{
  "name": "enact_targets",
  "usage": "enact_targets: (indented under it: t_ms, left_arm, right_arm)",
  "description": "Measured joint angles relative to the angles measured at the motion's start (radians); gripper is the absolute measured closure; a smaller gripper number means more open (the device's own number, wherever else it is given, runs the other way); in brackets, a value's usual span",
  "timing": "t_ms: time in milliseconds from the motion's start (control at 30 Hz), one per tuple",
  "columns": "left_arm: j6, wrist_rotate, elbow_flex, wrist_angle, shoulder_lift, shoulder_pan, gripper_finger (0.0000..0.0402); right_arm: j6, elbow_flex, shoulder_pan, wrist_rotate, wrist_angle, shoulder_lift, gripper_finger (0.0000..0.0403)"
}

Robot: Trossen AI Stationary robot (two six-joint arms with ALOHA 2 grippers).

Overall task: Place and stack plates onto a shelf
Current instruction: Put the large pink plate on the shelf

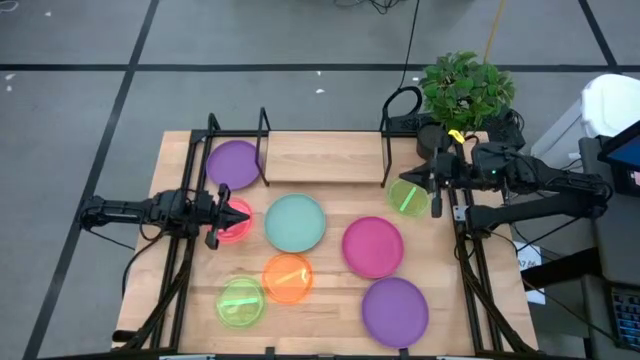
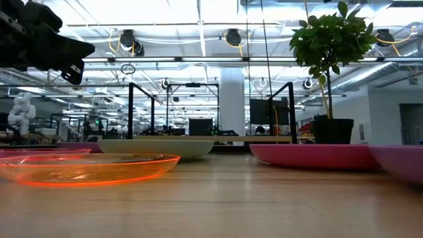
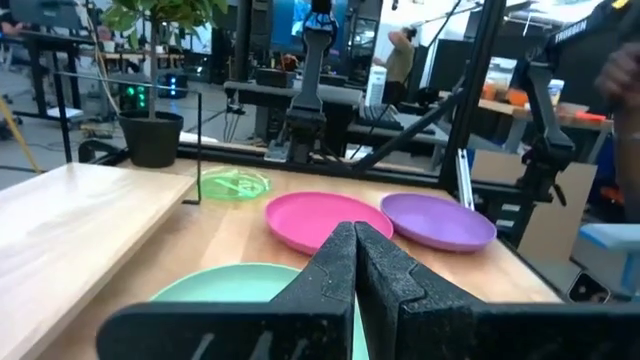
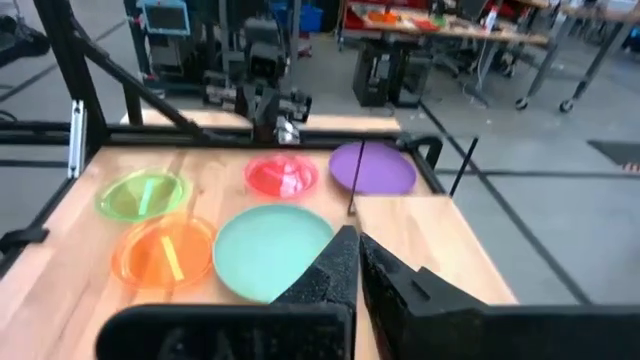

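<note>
The shelf, a light-wood plank with black bent-metal frames at its ends, stood along the far edge of the table. One purple plate lay on the tabletop at the shelf's left end, by the left frame. The shelf's plank was bare wood.

Seven more plates lay on the tabletop in front of the shelf. A teal plate sat near the middle, with a magenta plate to its right and a second purple plate nearer the front right corner. An orange plate lay just in front of the teal one, and a green plate sat beside it toward the front left. A red plate lay left of the teal plate, partly under the left gripper. Another green plate lay by the shelf's right frame, partly under the right gripper.

The left gripper hovered over the red plate; in its wrist view the two dark fingers were pressed together, holding nothing. The right gripper hung over the green plate at the shelf's right end, its fingers likewise closed against each other and empty.

A potted plant stood at the table's far right corner, behind the right arm.
</note>
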Motion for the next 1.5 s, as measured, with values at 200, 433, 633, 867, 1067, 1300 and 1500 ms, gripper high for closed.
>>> enact_targets:
  t_ms: [200,433,633,867,1067,1300,1500]
  left_arm:
    - [-0.019,-0.002,0.090,-0.056,0.045,0.000,0.0398]
    - [-0.021,-0.041,0.343,-0.274,0.247,0.000,0.0398]
    - [-0.021,-0.042,0.592,-0.414,0.462,0.000,0.0398]
    - [-0.037,-0.042,0.813,-0.471,0.705,-0.009,0.0398]
    - [0.004,-0.043,0.857,-0.438,0.858,-0.057,0.0398]
    - [-0.003,-0.052,0.857,-0.359,0.993,-0.111,0.0398]
    - [0.031,-0.052,0.857,-0.326,1.075,-0.130,0.0398]
  right_arm:
    - [0.081,-0.101,0.000,-0.001,0.042,-0.009,0.0403]
    - [0.128,-0.209,0.000,-0.001,0.093,-0.011,0.0403]
    - [0.129,-0.263,0.000,-0.002,0.138,-0.012,0.0403]
    - [0.128,-0.320,0.000,-0.004,0.151,-0.012,0.0403]
    - [0.117,-0.357,0.022,-0.004,0.151,-0.012,0.0403]
    - [0.041,-0.406,0.124,-0.039,0.142,0.001,0.0373]
    - [0.096,-0.417,0.231,-0.054,0.095,0.036,0.0324]
